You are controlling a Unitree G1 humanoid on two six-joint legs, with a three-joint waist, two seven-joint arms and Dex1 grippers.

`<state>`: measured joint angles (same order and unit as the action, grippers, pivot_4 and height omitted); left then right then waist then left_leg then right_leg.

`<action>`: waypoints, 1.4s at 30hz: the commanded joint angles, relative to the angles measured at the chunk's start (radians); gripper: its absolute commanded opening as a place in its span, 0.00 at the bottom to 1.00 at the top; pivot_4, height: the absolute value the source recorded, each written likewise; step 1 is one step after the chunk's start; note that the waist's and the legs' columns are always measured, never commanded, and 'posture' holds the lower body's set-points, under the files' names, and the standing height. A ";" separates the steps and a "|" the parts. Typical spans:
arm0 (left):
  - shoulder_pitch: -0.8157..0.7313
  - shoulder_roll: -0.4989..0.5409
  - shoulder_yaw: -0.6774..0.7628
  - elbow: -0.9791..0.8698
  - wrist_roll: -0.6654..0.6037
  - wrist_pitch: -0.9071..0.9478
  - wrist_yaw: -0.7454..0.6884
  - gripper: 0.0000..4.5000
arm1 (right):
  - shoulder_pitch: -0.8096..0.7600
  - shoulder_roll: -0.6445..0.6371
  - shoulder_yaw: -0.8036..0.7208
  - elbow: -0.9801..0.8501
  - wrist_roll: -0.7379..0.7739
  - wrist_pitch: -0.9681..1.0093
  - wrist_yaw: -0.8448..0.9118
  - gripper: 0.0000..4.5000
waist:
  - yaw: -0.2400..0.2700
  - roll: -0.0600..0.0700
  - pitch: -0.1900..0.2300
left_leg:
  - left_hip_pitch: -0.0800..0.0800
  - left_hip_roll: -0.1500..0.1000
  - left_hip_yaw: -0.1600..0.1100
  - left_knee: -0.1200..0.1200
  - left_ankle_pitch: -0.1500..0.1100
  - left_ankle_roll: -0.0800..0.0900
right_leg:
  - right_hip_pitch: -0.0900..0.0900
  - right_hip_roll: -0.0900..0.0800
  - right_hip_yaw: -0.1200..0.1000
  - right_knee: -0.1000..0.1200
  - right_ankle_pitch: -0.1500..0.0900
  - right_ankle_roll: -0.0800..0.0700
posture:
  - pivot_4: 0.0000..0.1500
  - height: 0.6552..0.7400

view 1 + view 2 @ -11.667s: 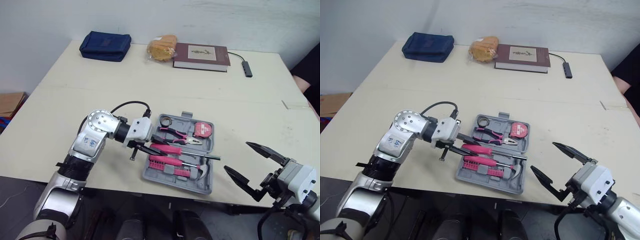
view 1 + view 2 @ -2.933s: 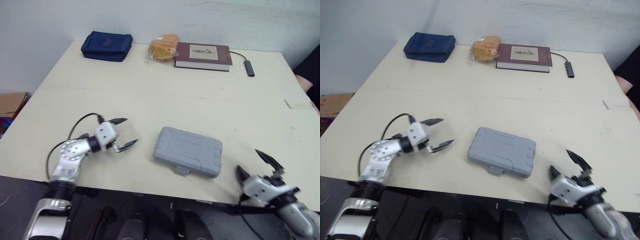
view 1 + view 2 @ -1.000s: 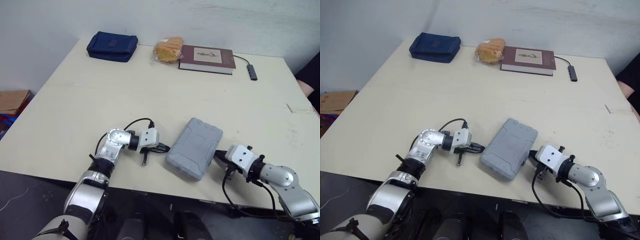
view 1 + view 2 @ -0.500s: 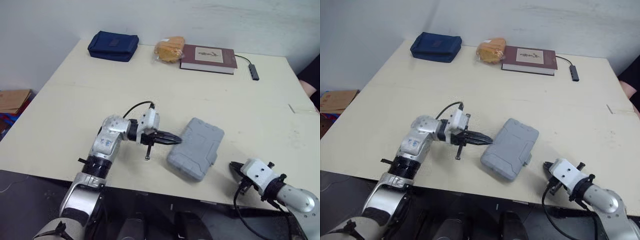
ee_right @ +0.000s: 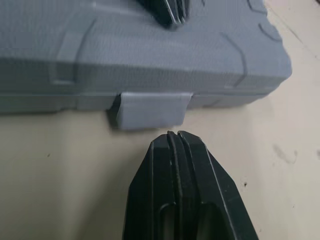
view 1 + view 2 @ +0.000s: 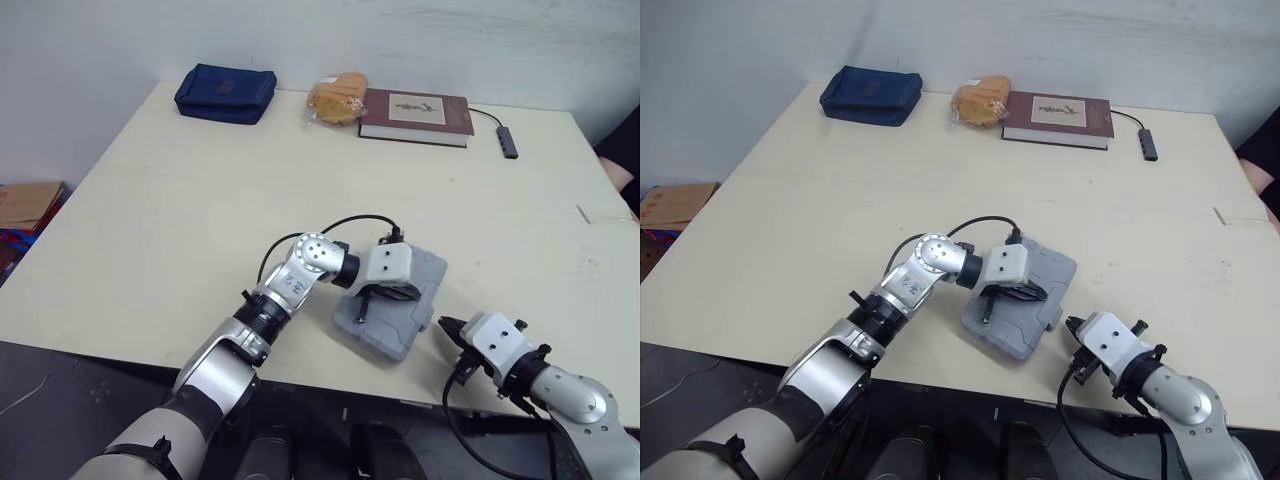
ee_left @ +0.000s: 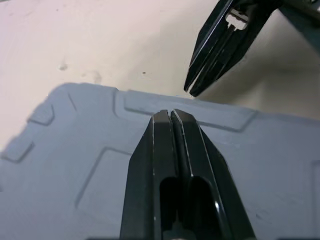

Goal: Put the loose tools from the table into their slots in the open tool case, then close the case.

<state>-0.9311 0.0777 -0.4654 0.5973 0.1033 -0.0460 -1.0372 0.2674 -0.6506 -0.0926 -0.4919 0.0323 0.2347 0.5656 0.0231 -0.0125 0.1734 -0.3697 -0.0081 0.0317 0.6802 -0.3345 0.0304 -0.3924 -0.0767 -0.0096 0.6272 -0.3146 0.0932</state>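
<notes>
Left gripper (image 7: 171,115), fingers pinched together, is over the lid of the closed tool case (image 6: 395,335), and the right gripper (image 5: 175,135), also pinched together, sits just beside its latch (image 5: 150,110).

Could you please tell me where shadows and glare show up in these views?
Left eye view: even light, thin shadow along the near edge of the tool case. Right wrist view: dark shadow beneath the case rim, beside the latch. Left wrist view: pale sheen along the shut left gripper.

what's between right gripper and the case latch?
Only a thin strip of bare table from right gripper to latch; seen in the right wrist view.
</notes>
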 commanded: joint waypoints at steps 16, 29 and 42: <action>0.060 0.065 -0.075 0.074 0.092 0.063 -0.004 0.00 | -0.193 0.057 0.124 0.150 -0.015 -0.015 0.044 0.00 | -0.022 -0.011 -0.018 | 0.002 0.001 -0.002 -0.001 -0.001 0.000 | 0.002 -0.002 0.000 -0.001 -0.001 -0.001 | 1.00 1.00; 0.067 0.047 -0.126 0.208 0.135 0.040 -0.014 0.00 | -0.326 0.116 0.103 0.255 0.165 0.015 0.177 0.00 | -0.045 -0.017 -0.023 | 0.022 0.003 -0.002 -0.017 -0.001 -0.002 | 0.018 -0.002 -0.001 -0.008 -0.003 -0.005 | 1.00 1.00; 0.085 0.057 0.028 0.176 -0.053 -0.227 -0.097 0.00 | -0.207 0.061 -0.001 0.214 0.189 -0.178 0.269 0.00 | -0.052 -0.016 -0.030 | 0.026 0.003 -0.002 -0.023 -0.001 -0.003 | 0.020 -0.003 0.000 -0.010 -0.004 -0.008 | 1.00 1.00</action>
<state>-0.9139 0.1214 -0.4357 0.7224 0.0734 -0.2123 -1.0693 0.0526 -0.5690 -0.0370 -0.1885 0.1756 0.1229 0.8104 -0.0284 -0.0281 0.1436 -0.3454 -0.0048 0.0307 0.6558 -0.3353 0.0266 -0.3757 -0.0793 -0.0095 0.6170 -0.3190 0.0846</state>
